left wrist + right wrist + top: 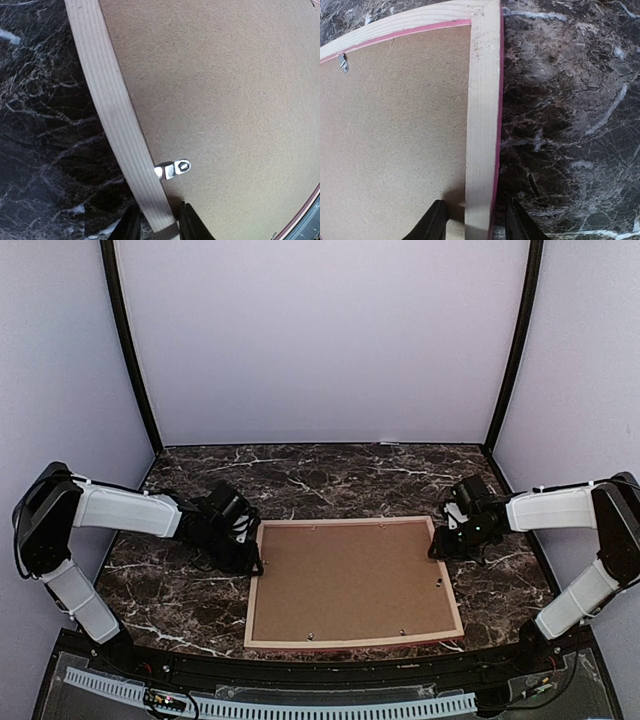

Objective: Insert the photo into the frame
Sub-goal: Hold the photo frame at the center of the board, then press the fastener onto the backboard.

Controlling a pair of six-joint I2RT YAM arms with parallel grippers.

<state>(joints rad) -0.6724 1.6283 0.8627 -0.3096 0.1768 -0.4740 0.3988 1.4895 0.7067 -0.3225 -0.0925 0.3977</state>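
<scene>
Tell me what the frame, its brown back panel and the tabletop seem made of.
The frame: seemingly bare pale wood, straight grain lines, pink paint along its edges. The back panel: probably hardboard, matte brown, finely speckled fibre. The tabletop: dark marble look with white veins; real stone or laminate, unclear.

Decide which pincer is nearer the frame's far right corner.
Right. The right pincer straddles the frame's right rail just short of that corner; the left pincer is across the backing panel, at the left rail.
</scene>
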